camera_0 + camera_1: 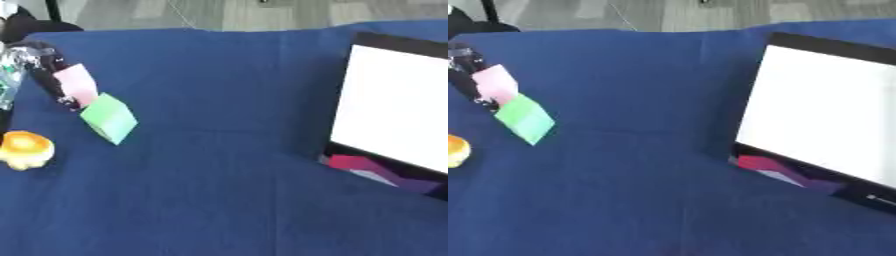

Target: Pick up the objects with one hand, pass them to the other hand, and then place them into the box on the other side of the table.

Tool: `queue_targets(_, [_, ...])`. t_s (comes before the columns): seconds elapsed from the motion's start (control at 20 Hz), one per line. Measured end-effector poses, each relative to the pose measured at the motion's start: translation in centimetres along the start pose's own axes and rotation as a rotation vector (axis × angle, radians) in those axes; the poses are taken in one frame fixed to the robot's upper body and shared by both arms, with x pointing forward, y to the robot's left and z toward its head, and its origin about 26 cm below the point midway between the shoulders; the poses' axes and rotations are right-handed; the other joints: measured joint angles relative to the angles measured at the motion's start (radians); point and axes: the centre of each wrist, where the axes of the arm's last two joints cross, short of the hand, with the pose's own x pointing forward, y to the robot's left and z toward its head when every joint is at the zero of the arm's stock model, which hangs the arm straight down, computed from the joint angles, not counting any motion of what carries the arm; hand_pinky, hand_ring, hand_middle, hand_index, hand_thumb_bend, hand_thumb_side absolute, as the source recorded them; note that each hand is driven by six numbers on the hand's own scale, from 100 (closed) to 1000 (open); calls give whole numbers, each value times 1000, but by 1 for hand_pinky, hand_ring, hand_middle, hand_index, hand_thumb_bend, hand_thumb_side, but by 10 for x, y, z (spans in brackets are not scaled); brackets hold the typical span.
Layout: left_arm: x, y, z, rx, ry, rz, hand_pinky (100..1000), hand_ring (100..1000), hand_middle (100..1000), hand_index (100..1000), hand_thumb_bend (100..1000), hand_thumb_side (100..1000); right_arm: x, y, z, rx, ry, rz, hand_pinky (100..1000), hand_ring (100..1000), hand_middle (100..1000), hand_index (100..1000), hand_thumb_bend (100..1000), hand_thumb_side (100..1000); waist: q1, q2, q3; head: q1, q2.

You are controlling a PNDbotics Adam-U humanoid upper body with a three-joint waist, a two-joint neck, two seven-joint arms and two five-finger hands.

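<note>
Green block [109, 118] in both eye views, clear bottle [7, 82] only in left eye view

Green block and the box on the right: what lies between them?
Nothing: between the green block and the box only bare blue tablecloth shows, in both eye views.

Only the left hand [39, 70] shows, at the left edge of the left eye view. Its fingers [54, 82] are black, slim and segmented, with a dull sheen. Above the fingers, the back of the hand carries bright silver metal parts that catch the light beside glossy black housing. Further above the fingers, a rounded black shape sits in the upper corner, too blurred to identify.
</note>
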Motion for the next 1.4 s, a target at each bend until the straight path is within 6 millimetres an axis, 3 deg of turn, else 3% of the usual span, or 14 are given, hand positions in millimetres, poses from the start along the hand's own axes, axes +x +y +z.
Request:
queue_targets(0.25, [1, 1, 1, 0, -8, 5, 780, 758, 633, 548, 500, 100, 0, 0, 1, 0, 3, 1, 841, 822, 694, 940, 621, 215, 0, 0, 5, -1, 3])
queue_targets(0.6, [17, 10, 8, 49, -109, 3, 765, 723, 610, 529, 431, 100, -1, -3, 5, 4, 18, 0, 841, 823, 695, 940, 617, 216, 0, -4, 32, -22, 25])
queue_targets(0.8, [28, 17, 14, 66, -181, -3, 757, 711, 601, 516, 410, 100, -1, -6, 8, 5, 32, -3, 841, 823, 695, 940, 615, 217, -1, -36, 49, -45, 41])
queue_targets(1.4, [54, 28, 38, 156, -402, -30, 737, 655, 579, 509, 318, 100, 1, -13, 10, 14, 44, 1, 840, 825, 700, 936, 652, 192, -22, -80, 85, -120, 59])
